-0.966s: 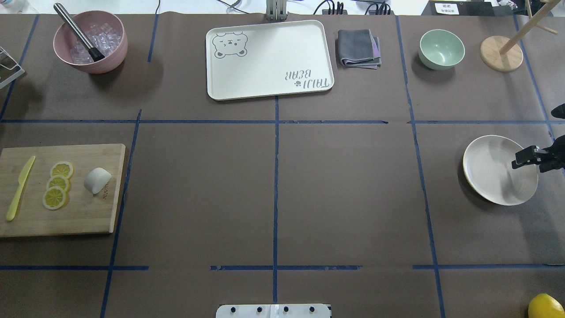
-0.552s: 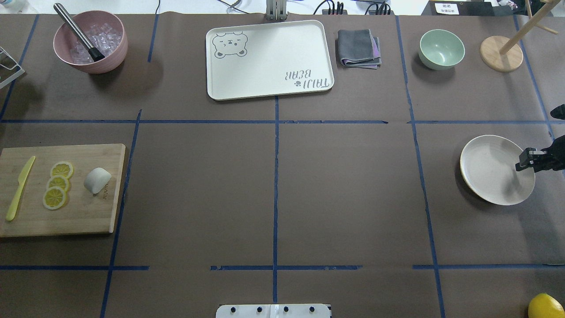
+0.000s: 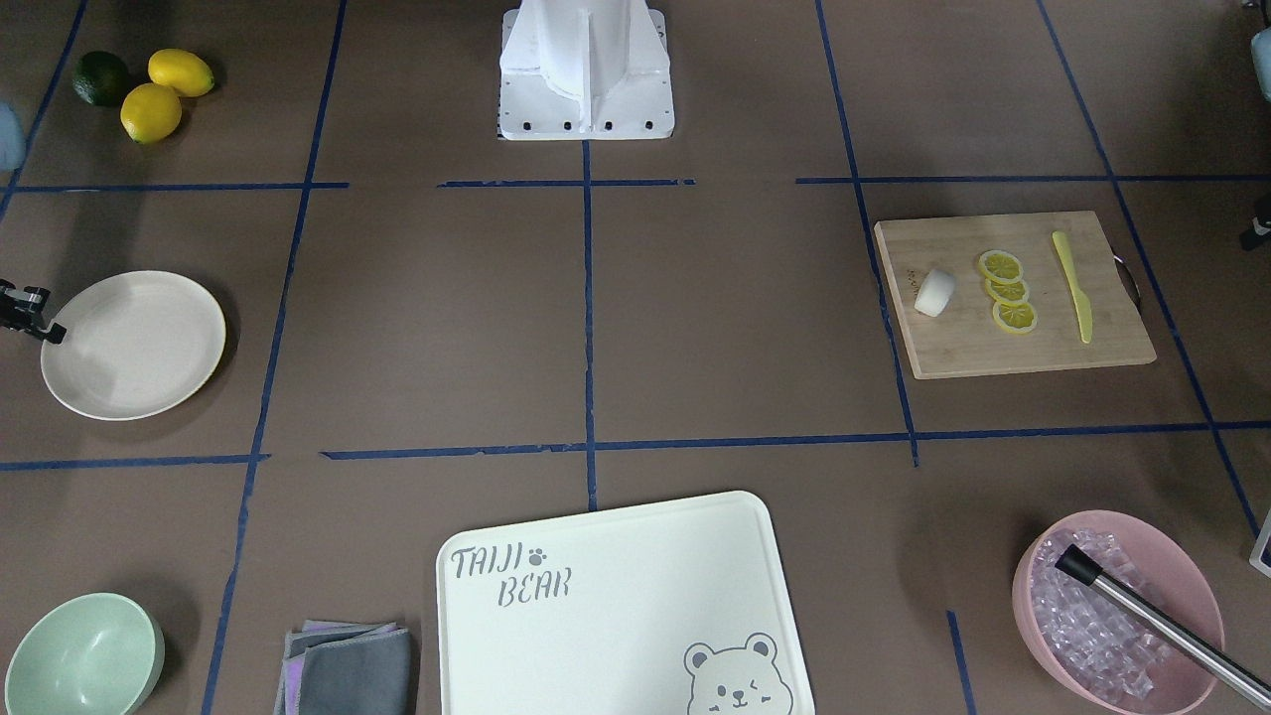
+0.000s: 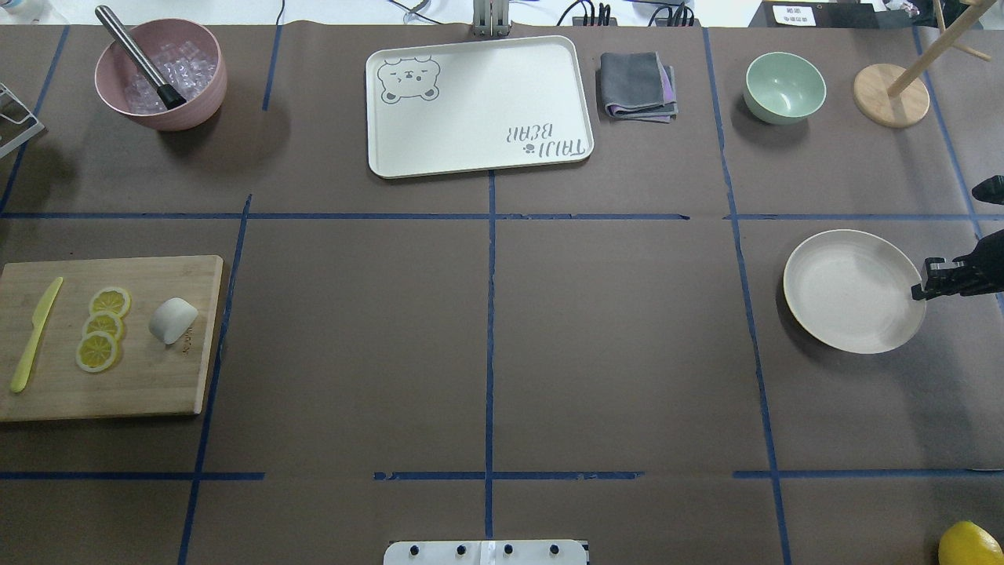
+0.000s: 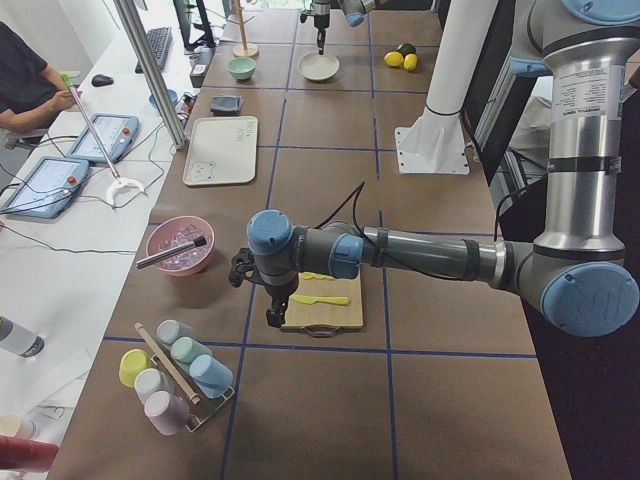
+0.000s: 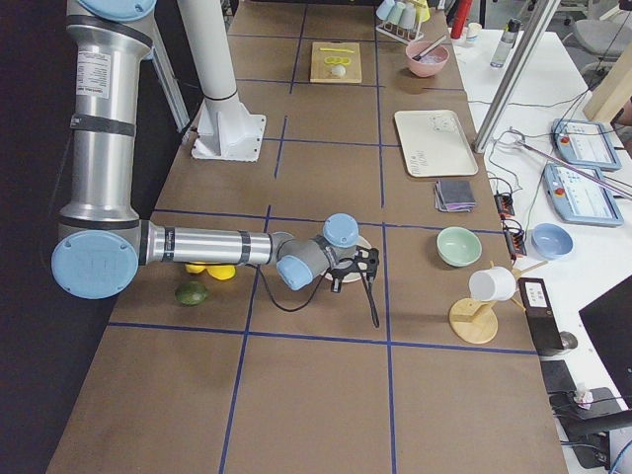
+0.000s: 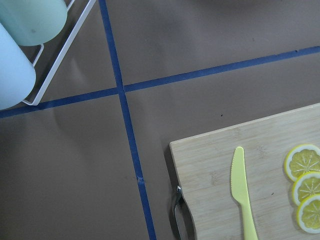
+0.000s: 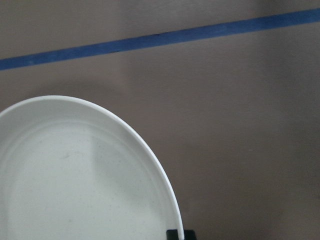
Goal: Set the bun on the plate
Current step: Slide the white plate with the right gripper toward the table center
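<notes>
The bun (image 4: 172, 320) lies on a wooden cutting board (image 4: 149, 377) at the table's left, next to three lemon slices (image 4: 102, 326); the front-facing view shows the bun (image 3: 934, 293) too. The cream plate (image 4: 851, 294) rests at the right. My right gripper (image 4: 919, 292) is shut on the plate's right rim; both fingertips show at the rim (image 8: 150, 150) in the right wrist view. My left gripper (image 5: 272, 318) hangs over the board's outer end, seen only in the left side view, and is wide open.
A yellow knife (image 4: 35, 333) lies on the board. Along the far edge stand a pink bowl of ice (image 4: 161, 74), a bear tray (image 4: 478, 106), a folded cloth (image 4: 637, 85), a mint bowl (image 4: 784, 86) and a wooden stand (image 4: 890, 94). A cup rack (image 5: 175, 365) stands near the left arm.
The plate has moved left and slightly toward the table's far side with the right gripper on its rim, and it now sits flatter. The bun has not moved.
</notes>
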Motion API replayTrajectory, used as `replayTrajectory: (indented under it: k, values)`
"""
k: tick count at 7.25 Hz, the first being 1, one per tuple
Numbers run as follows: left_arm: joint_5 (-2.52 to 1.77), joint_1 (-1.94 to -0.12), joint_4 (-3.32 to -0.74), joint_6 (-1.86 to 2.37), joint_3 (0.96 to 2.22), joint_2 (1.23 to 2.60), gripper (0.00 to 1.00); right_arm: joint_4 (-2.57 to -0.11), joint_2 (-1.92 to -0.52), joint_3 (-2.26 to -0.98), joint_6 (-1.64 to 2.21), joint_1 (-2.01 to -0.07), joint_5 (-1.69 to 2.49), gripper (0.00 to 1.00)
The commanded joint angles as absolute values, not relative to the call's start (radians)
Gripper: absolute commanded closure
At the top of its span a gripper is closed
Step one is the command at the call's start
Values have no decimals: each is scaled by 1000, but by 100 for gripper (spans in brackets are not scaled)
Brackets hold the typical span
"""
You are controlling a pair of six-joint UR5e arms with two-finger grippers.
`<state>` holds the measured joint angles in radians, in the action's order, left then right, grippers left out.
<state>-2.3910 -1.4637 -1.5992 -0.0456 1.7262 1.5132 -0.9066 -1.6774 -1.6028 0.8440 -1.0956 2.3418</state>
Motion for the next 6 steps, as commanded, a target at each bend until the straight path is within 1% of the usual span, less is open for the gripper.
replayTrajectory:
  k: [1,3,4,6]
  values:
    - [-2391,-1463,-1600,-51,1730,1514,0,-908,-1602,-1724,1004,-1094,2395,100]
    - [-2393,-1465,-1600,-48,1739,1514,0,-907,-1426,-1765,1348,-970,2387,100]
    - [-2393,-1465,-1600,-48,1741,1514,0,-908,-1352,-1769,1458,-910,2379,100]
    - [-2393,-1465,-1600,-52,1729,1512,0,-916,-1260,-1770,1590,-778,2243,100]
